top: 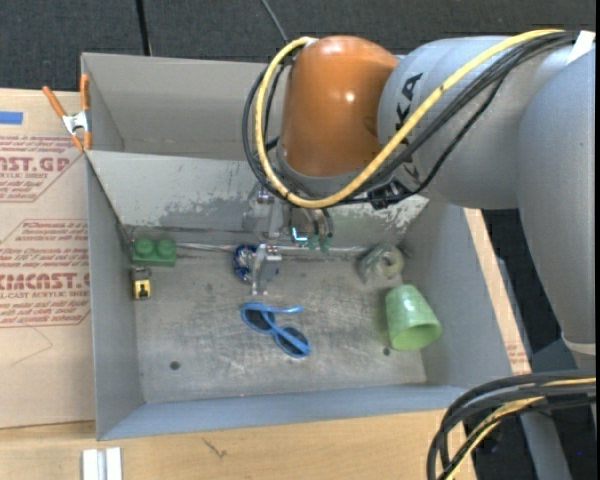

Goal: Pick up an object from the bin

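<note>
The gripper (pixel 263 271) is seen beside what seems a small blue ball (pixel 244 259), near blue plastic sunglasses (pixel 277 329); its opening cannot be judged.

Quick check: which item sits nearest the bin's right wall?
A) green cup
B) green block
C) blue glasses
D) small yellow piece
A: the green cup lies by the right wall of the bin, while the blue glasses are mid-floor and the green block is at the far left.
</note>
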You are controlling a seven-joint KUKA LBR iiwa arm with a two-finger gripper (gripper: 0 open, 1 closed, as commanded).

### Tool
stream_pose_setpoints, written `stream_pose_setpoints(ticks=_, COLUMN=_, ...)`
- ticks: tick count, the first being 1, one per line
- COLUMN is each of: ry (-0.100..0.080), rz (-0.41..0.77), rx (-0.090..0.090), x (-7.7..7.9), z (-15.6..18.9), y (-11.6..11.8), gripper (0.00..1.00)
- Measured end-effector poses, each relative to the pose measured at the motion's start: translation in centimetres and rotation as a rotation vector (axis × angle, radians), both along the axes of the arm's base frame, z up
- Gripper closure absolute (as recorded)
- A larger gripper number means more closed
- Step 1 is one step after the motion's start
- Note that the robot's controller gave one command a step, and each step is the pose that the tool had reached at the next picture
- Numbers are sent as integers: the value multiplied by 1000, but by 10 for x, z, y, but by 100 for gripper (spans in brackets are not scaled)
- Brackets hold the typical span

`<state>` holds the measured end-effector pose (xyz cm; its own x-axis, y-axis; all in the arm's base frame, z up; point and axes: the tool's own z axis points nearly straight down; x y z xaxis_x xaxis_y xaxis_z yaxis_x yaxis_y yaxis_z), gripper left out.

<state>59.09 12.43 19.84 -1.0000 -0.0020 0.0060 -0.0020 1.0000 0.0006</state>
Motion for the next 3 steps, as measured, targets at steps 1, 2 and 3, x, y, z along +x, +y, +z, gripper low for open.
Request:
stream_pose_setpoints(ticks=1, ry=-24, rz=44, rx=4, x=4, z=-119, y=-47, gripper=0)
stream_pose_setpoints(ticks=2, ry=-37, rz=45, rx=4, x=8, z=-112, y=-47, gripper=100)
stream_pose_setpoints(ticks=3, ry=-16, rz=285, rx=0, x=-3, z=21, y=-62, gripper=100)
